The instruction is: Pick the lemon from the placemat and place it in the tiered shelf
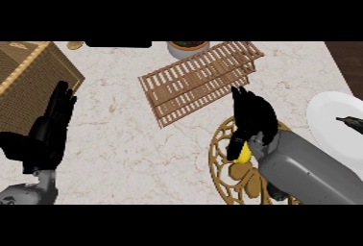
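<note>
Left hand (pixel 42 139): rested at the view's left, fingers straight up, holding nothing.
Bench (pixel 120 144): carried a wicker box (pixel 28 72) at far left.
Tiered shelf (pixel 199 79): lay past centre, without the fruit.
Placemat (pixel 230 180): gold, low and right of centre.
Lemon (pixel 245 153): over the placemat, half hidden.
Right hand (pixel 251 117): open over the lemon.
Plate (pixel 330 120): white, far right.
Progress: grasp not yet made; lift, carry and placing remained.

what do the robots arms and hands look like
Two smooth grey forearms, the right forearm broad and rounded, the left forearm barely in view. Each ends in an all-black hand with slim fingers: left hand, right hand. No cables, sleeves or markings show.
</note>
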Controlling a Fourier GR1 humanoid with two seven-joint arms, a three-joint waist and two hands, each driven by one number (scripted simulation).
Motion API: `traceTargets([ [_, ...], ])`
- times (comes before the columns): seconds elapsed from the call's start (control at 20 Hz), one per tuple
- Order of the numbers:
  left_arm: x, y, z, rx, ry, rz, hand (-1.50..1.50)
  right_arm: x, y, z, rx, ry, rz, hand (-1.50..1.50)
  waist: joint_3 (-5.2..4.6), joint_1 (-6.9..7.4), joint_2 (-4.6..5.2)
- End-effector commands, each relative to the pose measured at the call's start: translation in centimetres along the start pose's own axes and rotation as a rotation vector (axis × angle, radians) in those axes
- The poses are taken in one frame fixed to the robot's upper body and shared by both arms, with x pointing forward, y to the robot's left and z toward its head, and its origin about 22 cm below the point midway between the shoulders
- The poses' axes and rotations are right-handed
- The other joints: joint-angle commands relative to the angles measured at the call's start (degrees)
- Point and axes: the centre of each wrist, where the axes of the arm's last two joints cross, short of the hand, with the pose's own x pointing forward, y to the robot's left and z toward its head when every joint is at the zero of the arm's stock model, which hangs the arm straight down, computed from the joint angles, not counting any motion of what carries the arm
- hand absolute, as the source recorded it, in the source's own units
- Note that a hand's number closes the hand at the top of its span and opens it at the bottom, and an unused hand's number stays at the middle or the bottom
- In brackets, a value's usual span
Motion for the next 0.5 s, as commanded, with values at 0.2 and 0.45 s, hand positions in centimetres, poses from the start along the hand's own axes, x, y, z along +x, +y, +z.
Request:
traceTargets([
  [0.2, 0.1, -0.7, 0.9, 0.014, -0.002, 0.002, 0.00, 0.7, 1.0, 0.1, 0.025, 0.218, 0.066, -1.50, 0.12, -0.91, -0.18],
  [0.45, 0.3, 0.5, 1.1, 0.012, -0.006, 0.013, 0.00, 0.7, 2.6, -0.2, 0.036, 0.226, 0.072, -1.50, 0.12, -0.60, -0.13],
])
